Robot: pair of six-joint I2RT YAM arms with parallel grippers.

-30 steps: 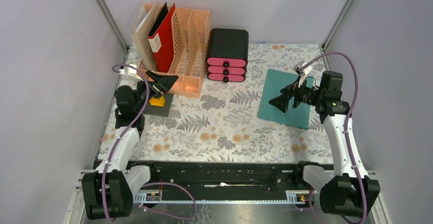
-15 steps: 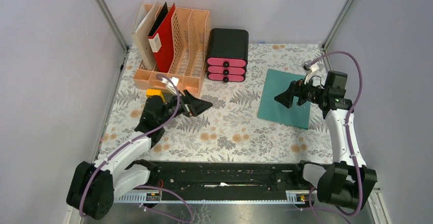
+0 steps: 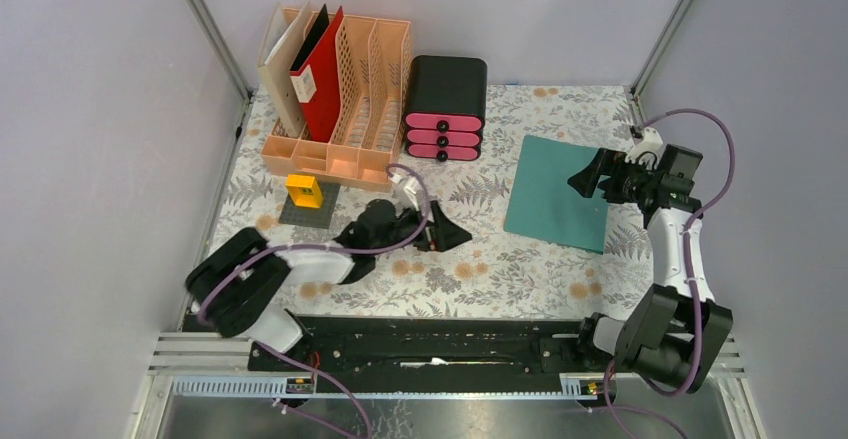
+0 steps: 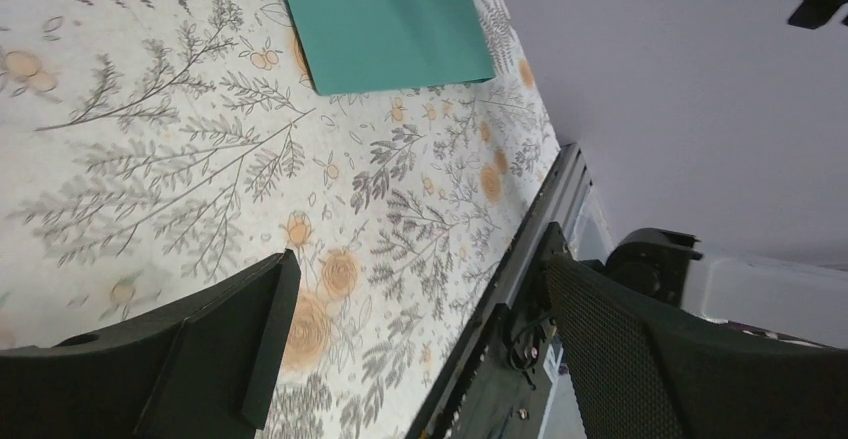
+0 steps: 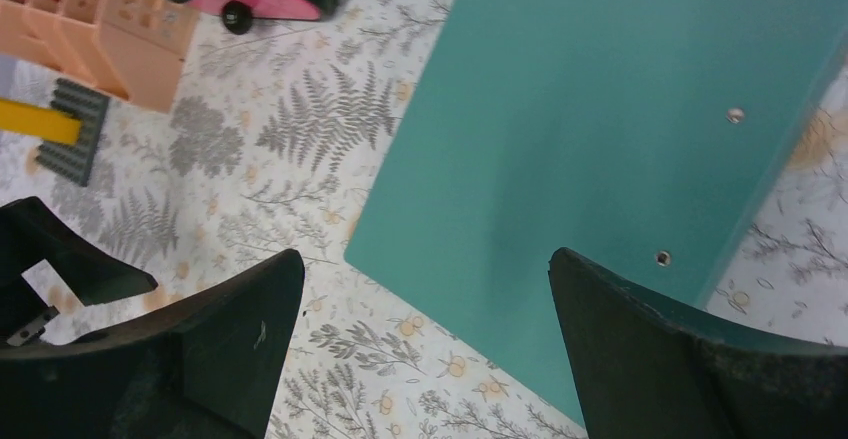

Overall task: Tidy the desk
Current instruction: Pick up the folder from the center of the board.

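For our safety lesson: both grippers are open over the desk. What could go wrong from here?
The folder lies flat on the desk, so the right gripper above it may scrape the desk or shove the folder instead of lifting it. The left gripper hangs low; its arm, swinging back, might knock the yellow block off its plate.

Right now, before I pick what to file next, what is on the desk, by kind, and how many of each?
File rack: 1
Drawer box: 1
Folders: 4 (beige folder, black folder, red folder in the rack; teal folder flat on the desk)
Yellow brick: 1
Grey baseplate: 1
Total: 8
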